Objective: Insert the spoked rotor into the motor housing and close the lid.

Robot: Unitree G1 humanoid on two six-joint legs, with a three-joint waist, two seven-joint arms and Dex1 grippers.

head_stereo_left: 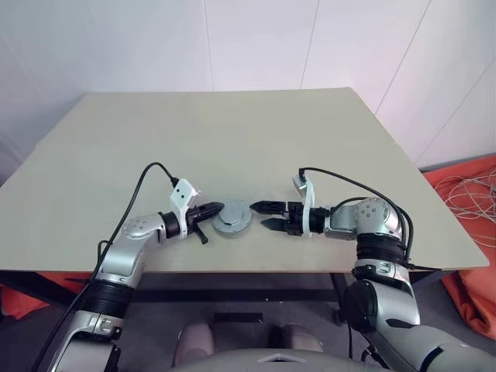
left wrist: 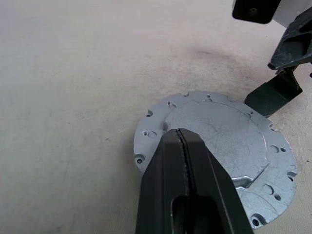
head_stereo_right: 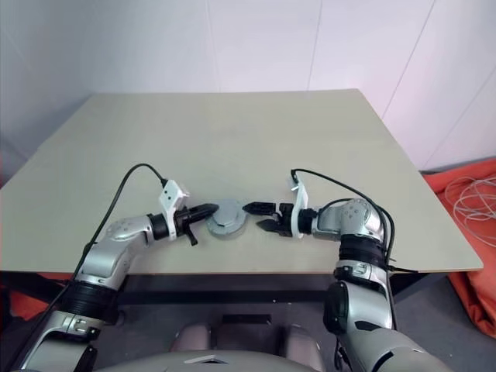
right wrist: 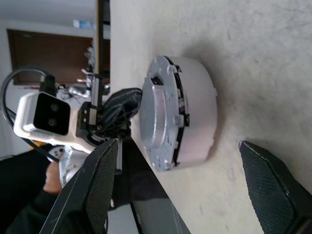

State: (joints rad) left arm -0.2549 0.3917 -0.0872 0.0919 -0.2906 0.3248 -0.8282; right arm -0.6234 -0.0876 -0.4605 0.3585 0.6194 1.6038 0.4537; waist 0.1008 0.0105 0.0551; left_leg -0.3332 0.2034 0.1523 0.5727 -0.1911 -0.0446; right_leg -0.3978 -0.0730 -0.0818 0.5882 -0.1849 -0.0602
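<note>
Left wrist view: the left gripper (left wrist: 181, 141) has its two black fingers pressed together with nothing between them, and their tips rest over the near edge of the lid (left wrist: 229, 146).
Lid: plain grey metal disc with small screw holes around its rim, lying on top of the motor housing (right wrist: 195, 112); from the side a thin dark gap shows between the two, so it looks set on but perhaps not pressed fully home.
Housing place: on the table (head_stereo_left: 256, 139), between the two grippers, touching or just ahead of the left tips and a little ahead of the right ones.
Right jaws: the right gripper (head_stereo_left: 266, 215) stands wide open and empty, pointing at the housing from the opposite side, the gap between its fingers in line with the housing wall.
Spoked rotor: I cannot see it; presumably under the lid, but that is a guess.
Handling: judged as solid cast metal, stiff, fairly heavy for its size, not fragile; the smooth round wall is probably slippery and may slide on the bare tabletop if pushed from one side.
Where to hold: across the cylindrical wall below the lid seam, with pressure on the flat lid centre rather than its edge, which could tip it.
</note>
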